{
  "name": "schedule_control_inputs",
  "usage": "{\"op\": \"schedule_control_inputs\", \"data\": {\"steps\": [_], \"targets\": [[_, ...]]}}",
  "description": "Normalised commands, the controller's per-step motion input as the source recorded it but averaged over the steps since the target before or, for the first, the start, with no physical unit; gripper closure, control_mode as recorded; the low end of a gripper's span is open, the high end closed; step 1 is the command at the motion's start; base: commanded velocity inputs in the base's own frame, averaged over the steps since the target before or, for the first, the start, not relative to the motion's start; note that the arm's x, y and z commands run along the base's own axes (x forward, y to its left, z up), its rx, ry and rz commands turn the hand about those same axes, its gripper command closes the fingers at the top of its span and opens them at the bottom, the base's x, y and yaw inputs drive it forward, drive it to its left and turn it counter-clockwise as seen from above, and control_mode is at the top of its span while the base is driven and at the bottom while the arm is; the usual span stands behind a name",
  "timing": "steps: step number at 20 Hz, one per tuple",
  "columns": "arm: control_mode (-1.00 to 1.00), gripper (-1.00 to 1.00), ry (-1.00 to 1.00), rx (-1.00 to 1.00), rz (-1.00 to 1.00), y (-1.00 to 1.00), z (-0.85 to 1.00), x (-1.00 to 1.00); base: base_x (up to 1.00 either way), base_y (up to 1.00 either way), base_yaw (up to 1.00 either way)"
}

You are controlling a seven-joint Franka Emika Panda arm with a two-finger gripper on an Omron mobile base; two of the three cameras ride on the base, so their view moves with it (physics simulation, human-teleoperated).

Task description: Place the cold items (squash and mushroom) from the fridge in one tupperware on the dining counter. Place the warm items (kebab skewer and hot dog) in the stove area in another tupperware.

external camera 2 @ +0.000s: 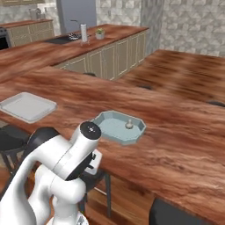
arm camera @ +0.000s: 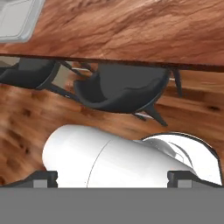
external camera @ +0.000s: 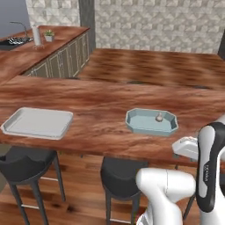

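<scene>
A small pale mushroom [external camera: 159, 117] sits upright inside the light blue octagonal tupperware [external camera: 136, 125] on the wooden counter [external camera: 96, 110], near the tub's far right side. A second, grey-white tupperware [external camera: 26, 127] lies well apart to the left. The gripper [arm camera: 112, 177], its jaws spread wide and holding nothing, points down at a dark stool [arm camera: 118, 89] below the counter edge.

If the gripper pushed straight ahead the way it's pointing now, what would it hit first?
Probably the dark stool under the dining counter; it sits central in the hand view, ahead of the open gripper. Depth is unclear.
</scene>
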Motion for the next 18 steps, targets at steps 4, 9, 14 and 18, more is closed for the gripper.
{"op": "schedule_control_inputs", "data": {"steps": [4, 9, 14, 18], "targets": [[1.0, -1.0, 0.0, 0.0, 0.0, 0.0, 0.0, 0.0, 0.0, 1.0, -0.08], [1.0, -1.0, 0.0, 0.0, 0.0, 0.0, 0.0, 0.0, -0.03, 0.89, 0.26], [1.0, -1.0, 0.0, 0.0, 0.0, 0.0, 0.0, 0.0, -0.25, 0.64, 0.48], [1.0, -1.0, 0.0, 0.0, 0.0, 0.0, 0.0, 0.0, -0.09, 0.58, 0.56]]}}
